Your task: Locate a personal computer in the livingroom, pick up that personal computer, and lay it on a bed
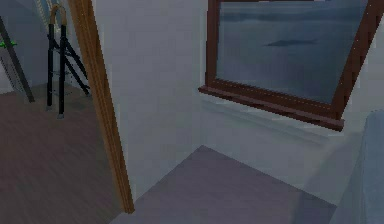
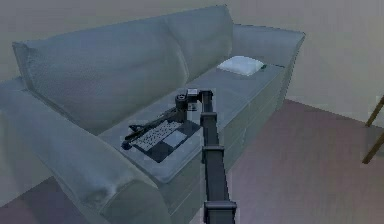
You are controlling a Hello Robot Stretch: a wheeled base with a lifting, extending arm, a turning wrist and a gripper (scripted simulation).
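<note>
A flat dark laptop [image 2: 163, 139] with a grey keyboard lies on the seat of a grey-blue sofa [image 2: 110, 70] in the arm side view. The dark arm bar [image 2: 212, 160] rises from the bottom edge to the seat cushion. At its far end, my gripper [image 2: 150, 128] reaches left over or against the laptop's far edge. The laptop rests on the cushion right at the fingers, so I cannot tell whether the gripper holds anything.
A white pillow [image 2: 240, 66] lies at the sofa's right end, and wooden furniture legs [image 2: 376, 130] stand at that view's right edge. In the forward view a wooden door frame [image 1: 100, 100] is close ahead, with a dark-framed window [image 1: 285, 60] to its right and a dark stepladder [image 1: 60, 60] to its left.
</note>
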